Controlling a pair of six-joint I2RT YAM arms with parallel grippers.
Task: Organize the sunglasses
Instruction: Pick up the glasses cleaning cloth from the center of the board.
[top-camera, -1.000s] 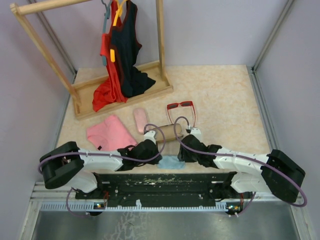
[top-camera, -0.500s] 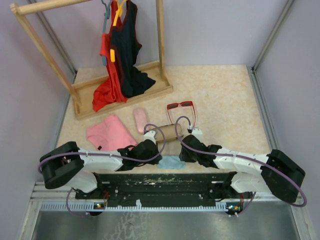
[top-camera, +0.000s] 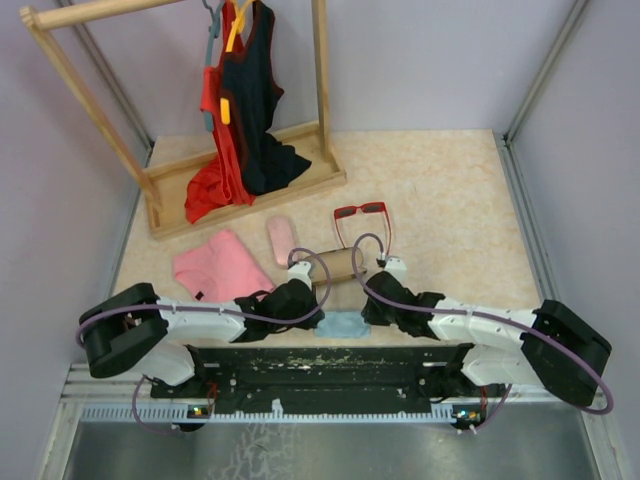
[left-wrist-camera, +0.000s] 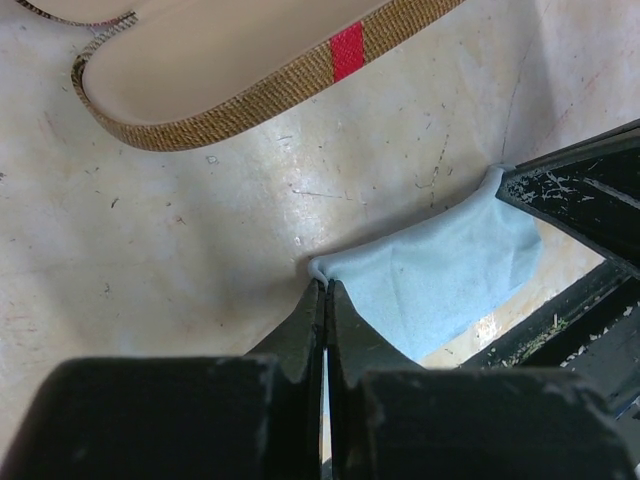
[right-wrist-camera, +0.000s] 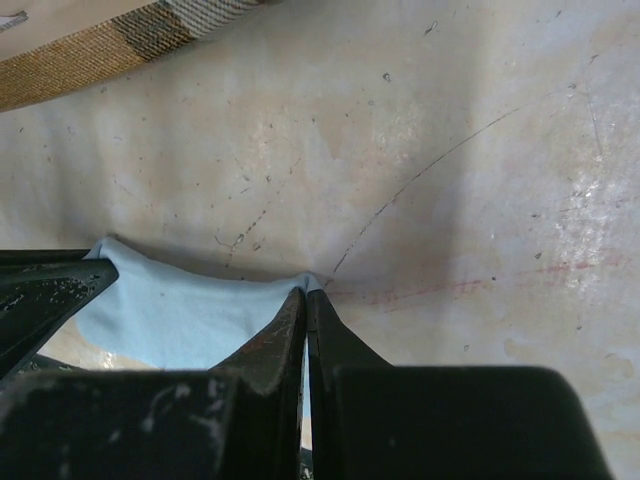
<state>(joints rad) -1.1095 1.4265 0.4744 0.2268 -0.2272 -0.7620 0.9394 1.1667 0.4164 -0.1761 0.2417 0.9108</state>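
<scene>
Progress: early. Brown striped case (top-camera: 335, 265) lies open on counter (top-camera: 450, 200). Red sunglasses (top-camera: 362, 212) sit just beyond case, not yet stowed. Blue cloth (top-camera: 343, 325) lies nearside of case, with left end effector (left-wrist-camera: 323, 292) and right end effector (right-wrist-camera: 306, 297) each pinching a corner.

**Red sunglasses sitting out open**

Only one pair of sunglasses (top-camera: 361, 211) in sight: red plastic frame, dark rectangular lenses. They're lying flat on the table (top-camera: 460, 200) around the middle, temples unfolded and pointing toward the near edge, just behind the brown case (top-camera: 338, 264).
</scene>
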